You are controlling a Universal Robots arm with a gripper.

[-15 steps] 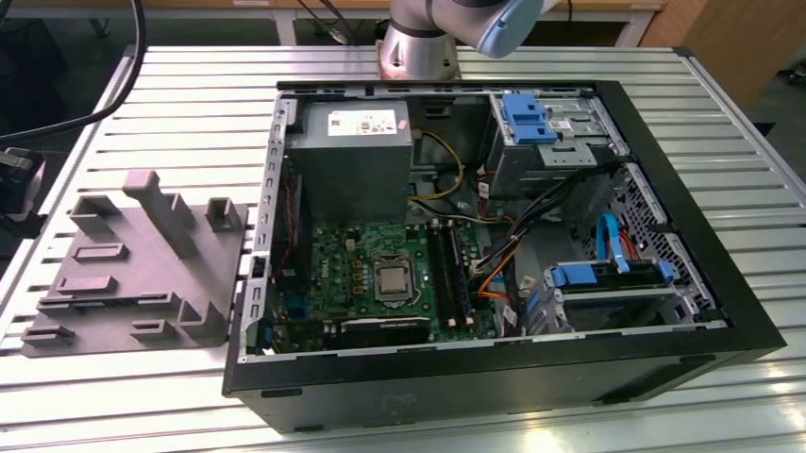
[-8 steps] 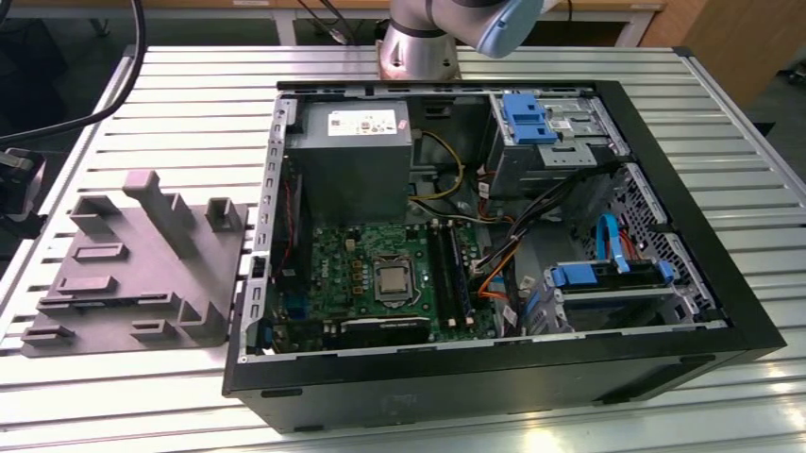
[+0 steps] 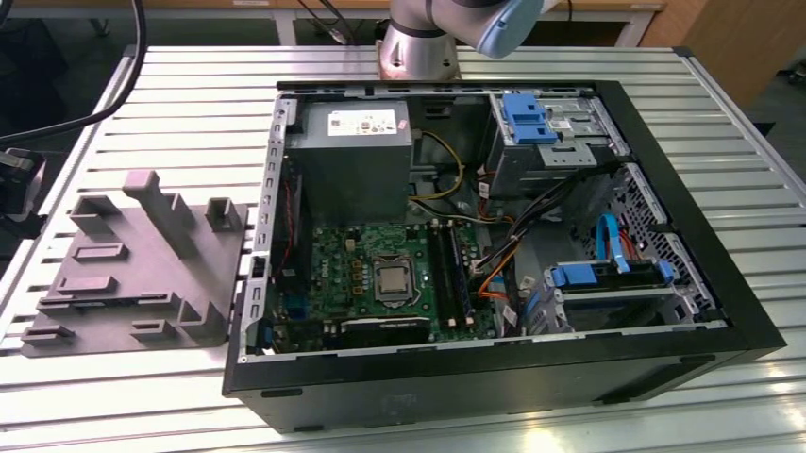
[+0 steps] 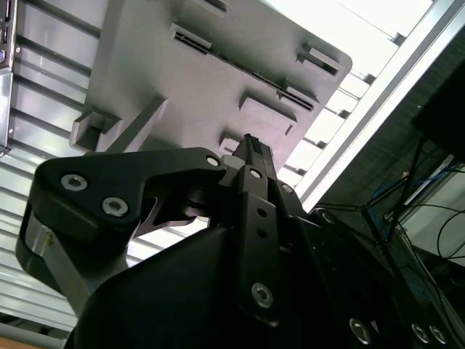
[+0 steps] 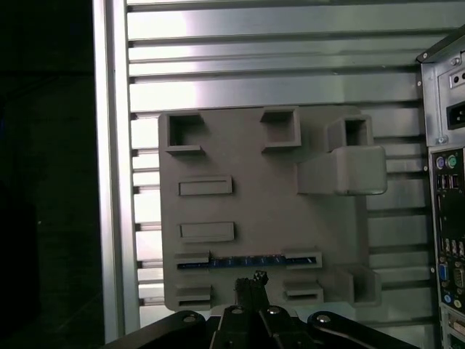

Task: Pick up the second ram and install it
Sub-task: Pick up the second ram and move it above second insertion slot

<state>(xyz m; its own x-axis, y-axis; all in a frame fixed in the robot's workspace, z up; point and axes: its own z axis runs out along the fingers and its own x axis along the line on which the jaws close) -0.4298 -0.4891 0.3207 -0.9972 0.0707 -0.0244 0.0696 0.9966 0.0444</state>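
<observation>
The second ram is a slim bluish board standing on edge in a slot of the grey fixture. In the first wrist view my gripper hovers over the fixture, its tips just beside the ram's middle and apart from it. The two black fingers are pressed together with nothing between them. In the second wrist view the gripper points at the same grey fixture. In the exterior view the fixture lies on the slatted table to the left of the open computer case, whose green motherboard carries the long black memory slots.
The arm's base stands behind the case. Inside the case are a grey power supply, blue drive brackets and loose cables. The case's rear panel borders the fixture. The table's edge rail runs along the fixture's other side.
</observation>
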